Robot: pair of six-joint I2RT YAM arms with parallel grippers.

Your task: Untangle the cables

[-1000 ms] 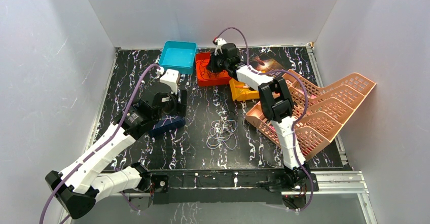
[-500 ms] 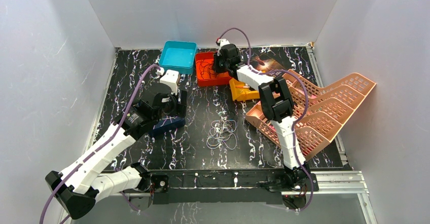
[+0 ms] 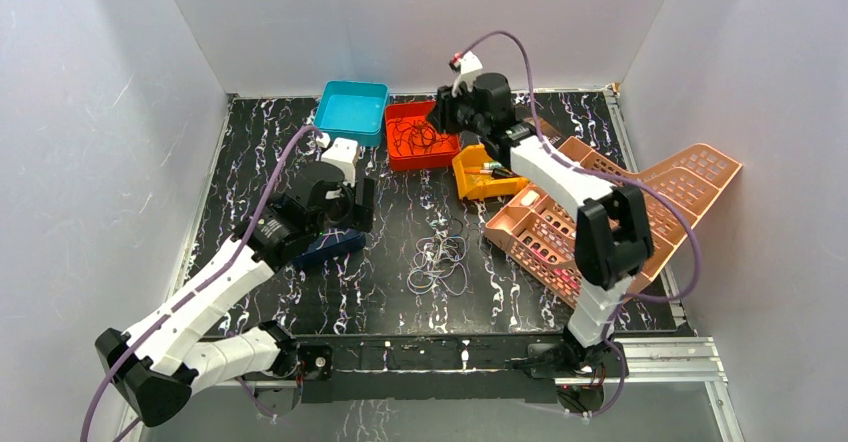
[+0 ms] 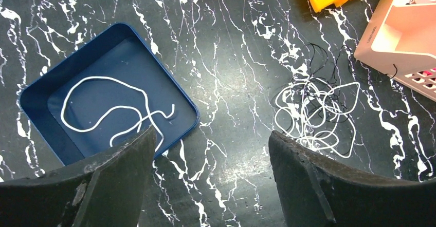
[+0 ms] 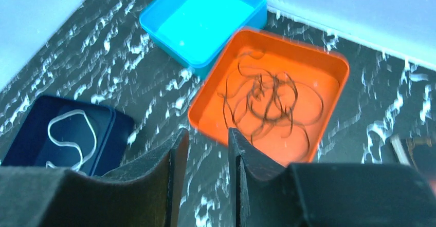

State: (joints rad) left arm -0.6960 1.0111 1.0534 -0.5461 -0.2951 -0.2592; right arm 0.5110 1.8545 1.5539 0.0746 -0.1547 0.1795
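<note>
High rear overview, close downward wrist views — both catch the navy tray (image 4: 121,57)

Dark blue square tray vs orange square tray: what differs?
The dark blue square tray holds a loose white cable; the orange square tray holds a tangle of dark cables. The blue one lies nearer the front, the orange one farther back. Both are shallow and upright.

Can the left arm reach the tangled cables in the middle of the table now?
Probably yes: the left pincer hangs open, the tangled cables lie close on its right side, and nothing stands between them.
</note>
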